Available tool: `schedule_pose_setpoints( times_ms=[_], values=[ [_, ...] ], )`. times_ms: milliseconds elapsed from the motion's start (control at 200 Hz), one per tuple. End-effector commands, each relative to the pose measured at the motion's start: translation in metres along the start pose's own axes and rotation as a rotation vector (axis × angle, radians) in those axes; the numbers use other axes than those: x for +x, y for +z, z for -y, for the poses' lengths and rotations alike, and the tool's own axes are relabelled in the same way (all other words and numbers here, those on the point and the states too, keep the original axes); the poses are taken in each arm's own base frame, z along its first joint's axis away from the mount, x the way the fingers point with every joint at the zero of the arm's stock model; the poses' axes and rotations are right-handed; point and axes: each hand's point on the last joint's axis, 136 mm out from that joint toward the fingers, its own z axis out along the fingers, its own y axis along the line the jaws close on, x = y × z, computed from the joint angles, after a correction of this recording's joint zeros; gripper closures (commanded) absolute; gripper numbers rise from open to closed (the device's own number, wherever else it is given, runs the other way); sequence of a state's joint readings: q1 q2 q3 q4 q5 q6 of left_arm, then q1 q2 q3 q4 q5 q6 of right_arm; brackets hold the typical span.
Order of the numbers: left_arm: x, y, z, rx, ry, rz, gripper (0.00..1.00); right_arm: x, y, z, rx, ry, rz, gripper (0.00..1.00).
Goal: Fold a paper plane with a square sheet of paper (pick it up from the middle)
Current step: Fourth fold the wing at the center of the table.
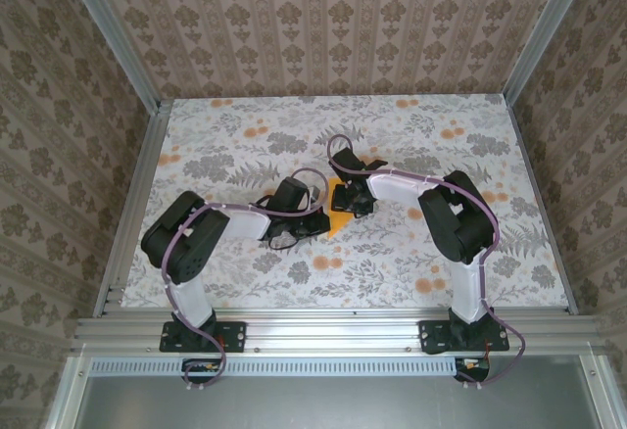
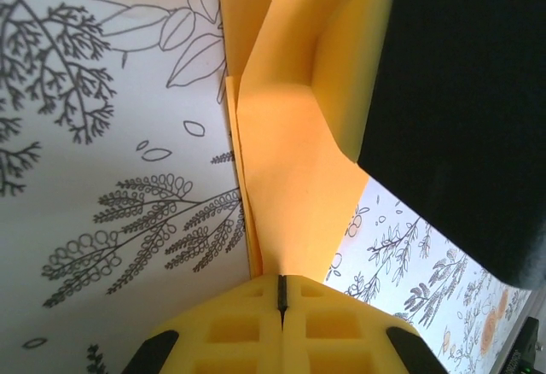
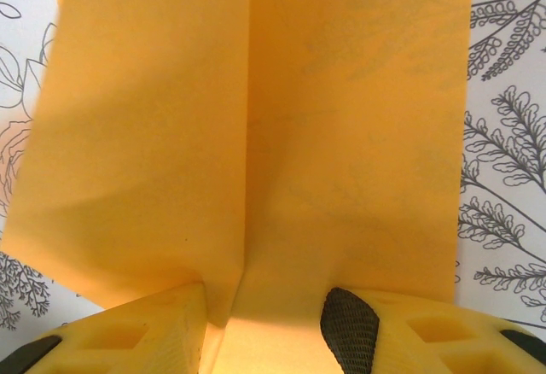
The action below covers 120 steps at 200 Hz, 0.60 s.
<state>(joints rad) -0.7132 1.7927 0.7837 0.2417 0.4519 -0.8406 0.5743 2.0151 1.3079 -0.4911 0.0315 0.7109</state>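
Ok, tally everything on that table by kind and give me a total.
Thin creased orange-yellow sheet of paper: 1
Black robot arms with yellow two-finger grippers: 2 (left gripper, right gripper)
Flower-printed table cover: 1
Total: 4

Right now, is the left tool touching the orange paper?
Touching. In the left wrist view the left tool is shut, and the square sheet of paper runs straight into the seam between its closed jaws.
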Motion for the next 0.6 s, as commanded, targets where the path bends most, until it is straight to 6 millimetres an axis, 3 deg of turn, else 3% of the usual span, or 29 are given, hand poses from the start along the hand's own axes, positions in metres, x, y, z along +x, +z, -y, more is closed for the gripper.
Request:
schedule_pose_setpoints(
  times_ms=[0, 190, 595],
  values=[
    [0.004, -0.01, 0.011, 0.018, 0.029, -0.003, 0.97, 0.081, 0.058, 0.1, 0.365, -0.004, -0.26, 0.5],
    [0.0, -0.015, 0.03, 0.102, 0.048, 0.017, 0.95, 0.082, 0.059, 0.1, 0.367, -0.002, -0.264, 0.51],
    [0.012, 0.001, 0.009, 0.02, 0.022, -0.049, 0.96, 0.082, 0.06, 0.1, 0.364, 0.001, -0.266, 0.51]
  ],
)
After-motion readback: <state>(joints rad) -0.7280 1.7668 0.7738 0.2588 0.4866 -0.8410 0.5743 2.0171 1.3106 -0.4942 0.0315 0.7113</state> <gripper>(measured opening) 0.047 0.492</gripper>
